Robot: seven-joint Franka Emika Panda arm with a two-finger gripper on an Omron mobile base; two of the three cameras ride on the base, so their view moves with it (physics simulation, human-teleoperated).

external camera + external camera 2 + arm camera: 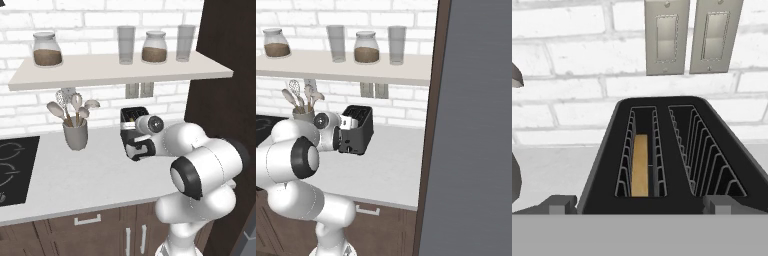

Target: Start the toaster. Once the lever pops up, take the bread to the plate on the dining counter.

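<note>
With bread [640,165] sunk in the left slot, gripper [640,209] sits at frame bottom against toaster [677,150] front, fingers spread, likely for the lever.

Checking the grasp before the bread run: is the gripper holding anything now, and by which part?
Nothing is held. The gripper hovers open over the toaster, jaws apart at its near edge, while the bread sits untouched in the left slot.
</note>
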